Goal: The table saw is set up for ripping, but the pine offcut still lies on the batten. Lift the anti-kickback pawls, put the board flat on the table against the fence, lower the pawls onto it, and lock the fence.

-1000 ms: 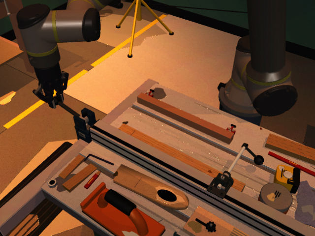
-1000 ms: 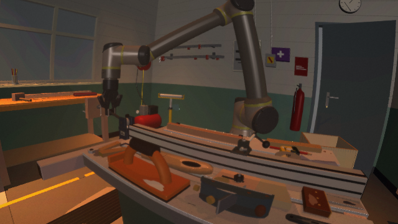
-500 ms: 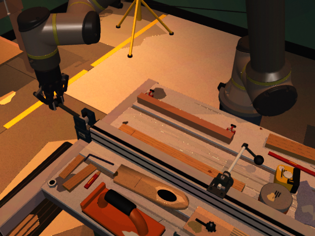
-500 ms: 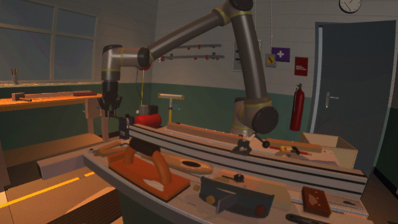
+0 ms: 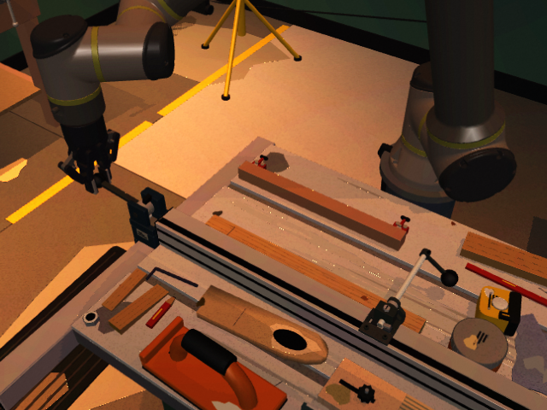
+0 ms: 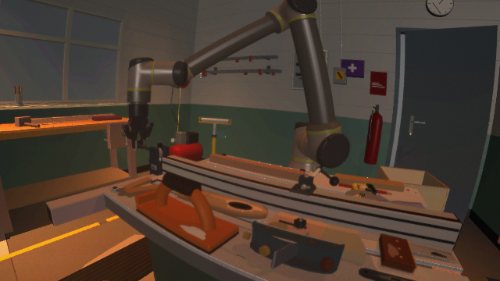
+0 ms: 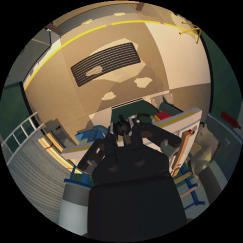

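The pine board (image 5: 309, 269) lies flat on the saw table against the long grey fence (image 5: 282, 282), with the anti-kickback pawl block (image 5: 382, 320) resting on its right end. The pawl lever with its black ball (image 5: 450, 278) sticks up to the right. The batten (image 5: 322, 204) with red clamps lies empty behind the board. At the fence's left end the lock head (image 5: 146, 214) carries a dark lever (image 5: 117, 190) that points out past the table. My gripper (image 5: 92, 176) is at that lever's outer end, closed on its black knob (image 7: 122, 127).
An orange push block (image 5: 212, 370) and a wooden push shoe (image 5: 260, 326) lie on the near side of the fence, with small offcuts (image 5: 132, 300) and a hex key. A tape measure (image 5: 499, 309), a tin (image 5: 479, 342) and a plank (image 5: 503, 256) sit at the right.
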You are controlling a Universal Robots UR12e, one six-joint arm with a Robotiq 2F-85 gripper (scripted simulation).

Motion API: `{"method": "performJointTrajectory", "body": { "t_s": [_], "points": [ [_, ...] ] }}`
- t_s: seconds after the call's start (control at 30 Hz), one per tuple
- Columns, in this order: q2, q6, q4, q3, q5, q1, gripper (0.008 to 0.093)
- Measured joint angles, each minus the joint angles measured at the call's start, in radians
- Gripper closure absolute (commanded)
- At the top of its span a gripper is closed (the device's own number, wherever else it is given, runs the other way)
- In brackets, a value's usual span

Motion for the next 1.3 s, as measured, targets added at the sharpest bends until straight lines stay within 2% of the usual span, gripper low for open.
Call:
{"method": "performJointTrajectory", "body": {
  "t_s": [0.63, 1.07, 1.3],
  "points": [
    [0.002, 0.000, -0.002, 0.001, 0.000, 0.000, 0.0694],
    [0.001, 0.000, -0.002, 0.000, 0.000, 0.000, 0.0434],
    [-0.001, 0.000, 0.003, -0.001, 0.000, 0.000, 0.0434]
  ]
}}
